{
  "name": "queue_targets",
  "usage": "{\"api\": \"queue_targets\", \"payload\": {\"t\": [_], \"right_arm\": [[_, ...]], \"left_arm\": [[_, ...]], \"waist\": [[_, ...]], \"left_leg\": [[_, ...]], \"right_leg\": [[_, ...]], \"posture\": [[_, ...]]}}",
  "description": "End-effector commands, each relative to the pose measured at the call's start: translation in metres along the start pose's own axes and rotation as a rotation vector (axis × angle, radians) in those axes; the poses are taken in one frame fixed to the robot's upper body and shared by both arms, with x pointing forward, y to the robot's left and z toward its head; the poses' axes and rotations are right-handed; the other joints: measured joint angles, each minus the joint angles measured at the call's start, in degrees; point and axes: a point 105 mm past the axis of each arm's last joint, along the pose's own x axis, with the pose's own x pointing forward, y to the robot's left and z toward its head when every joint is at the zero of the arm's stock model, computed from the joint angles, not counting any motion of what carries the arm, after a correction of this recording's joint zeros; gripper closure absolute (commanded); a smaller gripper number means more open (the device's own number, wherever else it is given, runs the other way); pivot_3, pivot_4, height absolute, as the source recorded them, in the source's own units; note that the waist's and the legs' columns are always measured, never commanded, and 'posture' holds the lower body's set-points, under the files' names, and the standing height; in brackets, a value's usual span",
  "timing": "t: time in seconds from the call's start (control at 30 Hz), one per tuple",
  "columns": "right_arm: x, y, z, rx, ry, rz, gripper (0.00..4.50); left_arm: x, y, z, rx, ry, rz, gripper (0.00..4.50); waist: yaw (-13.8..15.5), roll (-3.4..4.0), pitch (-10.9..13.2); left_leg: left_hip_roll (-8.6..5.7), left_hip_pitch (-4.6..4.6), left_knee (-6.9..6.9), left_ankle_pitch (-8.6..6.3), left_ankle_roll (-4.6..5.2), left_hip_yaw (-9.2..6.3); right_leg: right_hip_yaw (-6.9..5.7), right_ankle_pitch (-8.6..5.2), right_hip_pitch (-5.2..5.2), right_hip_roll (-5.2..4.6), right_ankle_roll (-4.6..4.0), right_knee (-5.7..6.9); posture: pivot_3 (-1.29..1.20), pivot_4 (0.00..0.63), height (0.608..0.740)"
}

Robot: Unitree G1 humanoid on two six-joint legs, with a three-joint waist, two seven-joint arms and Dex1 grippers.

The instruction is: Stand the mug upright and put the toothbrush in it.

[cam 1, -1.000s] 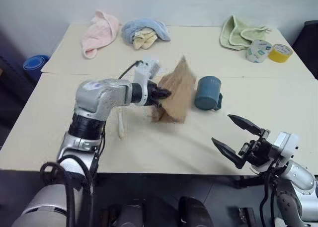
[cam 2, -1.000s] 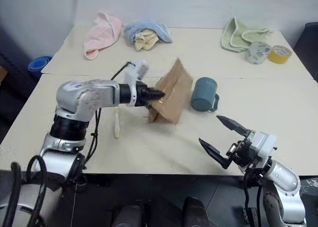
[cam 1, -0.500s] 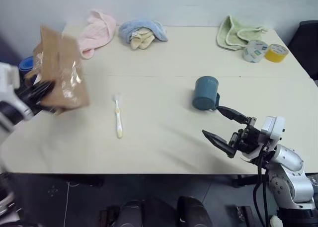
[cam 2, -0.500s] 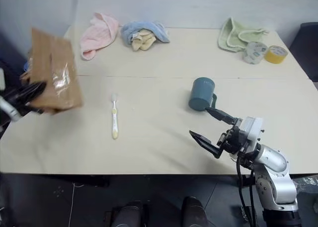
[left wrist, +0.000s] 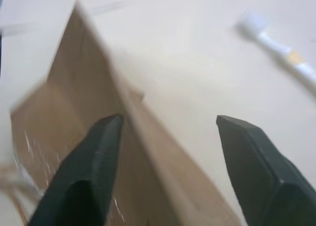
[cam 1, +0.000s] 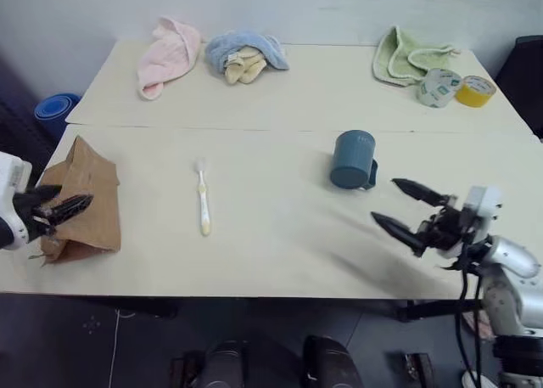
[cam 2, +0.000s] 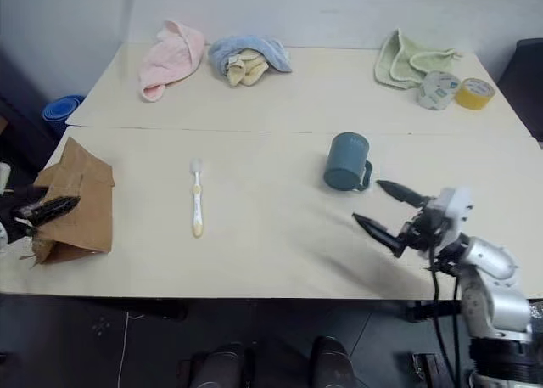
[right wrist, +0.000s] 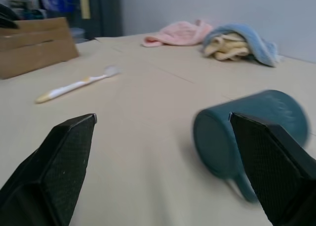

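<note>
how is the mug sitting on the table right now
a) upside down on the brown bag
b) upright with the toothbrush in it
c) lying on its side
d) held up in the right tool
c: the mug lies on its side on the table, while the toothbrush lies flat apart from it.

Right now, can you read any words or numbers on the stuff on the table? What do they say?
Grey tape roll: it has dark green printing on its side, too small and blurred to read.
Yellow tape roll: no text that can be made out.
Mug, toothbrush, brown paper bag and the towels: no words, numbers or signs to see.
</note>
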Motion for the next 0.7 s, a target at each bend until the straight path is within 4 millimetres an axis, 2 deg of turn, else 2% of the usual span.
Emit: {"api": "queue_targets", "payload": {"t": [0.03, 0.07, 0.13, 0.2, 0.27, 0.33, 0.37, 0.43, 0.53, 0.7], "right_arm": [[-0.006, -0.031, 0.009, 0.142, 0.106, -0.137, 0.00], [-0.005, -0.037, 0.008, 0.177, 0.134, -0.163, 0.00], [0.000, -0.054, -0.003, 0.280, 0.276, -0.255, 0.00], [0.009, -0.068, -0.015, 0.338, 0.410, -0.352, 0.00], [0.024, -0.073, -0.024, 0.405, 0.529, -0.406, 0.00], [0.049, -0.075, -0.026, 0.446, 0.550, -0.430, 0.00], [0.057, -0.076, -0.028, 0.453, 0.570, -0.444, 0.00], [0.064, -0.078, -0.032, 0.442, 0.613, -0.467, 0.00], [0.074, -0.088, -0.042, 0.396, 0.671, -0.523, 0.00], [0.089, -0.090, -0.051, 0.381, 0.731, -0.505, 0.00]], "left_arm": [[-0.025, -0.004, 0.032, 0.112, -0.120, -0.136, 1.07], [-0.028, -0.007, 0.037, 0.165, -0.135, -0.165, 1.07], [-0.032, -0.021, 0.061, 0.299, -0.299, -0.263, 1.07], [-0.030, -0.045, 0.076, 0.391, -0.471, -0.377, 1.07], [-0.019, -0.074, 0.068, 0.352, -0.484, -0.530, 1.07], [-0.009, -0.103, 0.061, 0.245, -0.502, -0.671, 1.07], [-0.005, -0.114, 0.057, 0.219, -0.506, -0.710, 0.71], [0.000, -0.127, 0.051, 0.191, -0.501, -0.747, 0.27], [0.004, -0.157, 0.040, 0.143, -0.496, -0.826, 0.27], [0.005, -0.180, 0.033, 0.119, -0.500, -0.855, 0.27]], "waist": [[-0.38, 0.02, 0.01], [-0.85, 0.02, 0.01], [-1.11, 0.05, 0.03], [-1.24, 0.06, 0.03], [-1.38, 0.18, -0.02], [-1.54, 0.24, -0.01], [-1.63, 0.22, -0.01], [-1.77, 0.21, -0.01], [-1.98, 0.21, -0.01], [-2.46, 0.20, -0.01]], "left_leg": [[0.02, 0.01, -0.01, 0.00, 0.00, 0.05], [0.02, 0.02, -0.02, 0.00, 0.00, 0.09], [0.04, 0.02, -0.02, 0.00, 0.00, 0.17], [0.05, -0.01, 0.01, 0.00, 0.01, 0.23], [0.07, 0.00, 0.02, 0.00, 0.01, 0.28], [0.06, 0.01, 0.00, -0.01, 0.02, 0.35], [0.07, -0.03, -0.01, -0.01, 0.02, 0.32], [0.08, -0.13, 0.01, -0.02, -0.01, 0.30], [0.04, -0.71, 0.10, -0.02, -0.01, 0.25], [-0.02, -0.85, 0.30, -0.03, 0.05, 0.22]], "right_leg": [[0.00, -0.01, 0.00, 0.00, -0.02, 0.00], [0.01, -0.02, -0.01, 0.00, -0.03, -0.03], [0.03, -0.04, -0.04, -0.01, -0.07, -0.03], [0.03, -0.06, -0.08, -0.02, -0.13, -0.04], [0.03, -0.06, -0.11, -0.05, -0.16, 0.01], [0.02, -0.04, -0.18, -0.10, -0.12, 0.11], [0.01, -0.03, -0.29, -0.09, -0.10, 0.25], [0.01, -0.02, -0.54, -0.09, -0.09, 0.55], [-0.04, -0.01, -1.08, -0.10, -0.08, 0.67], [-0.06, 0.06, -1.05, -0.15, 0.06, 0.59]], "posture": [[0.00, 0.150, 0.740], [0.00, 0.150, 0.740], [0.00, 0.150, 0.740], [0.00, 0.150, 0.740], [0.00, 0.150, 0.740], [0.00, 0.150, 0.740], [0.00, 0.150, 0.740], [0.00, 0.150, 0.740], [0.00, 0.150, 0.740], [0.00, 0.150, 0.740]]}}
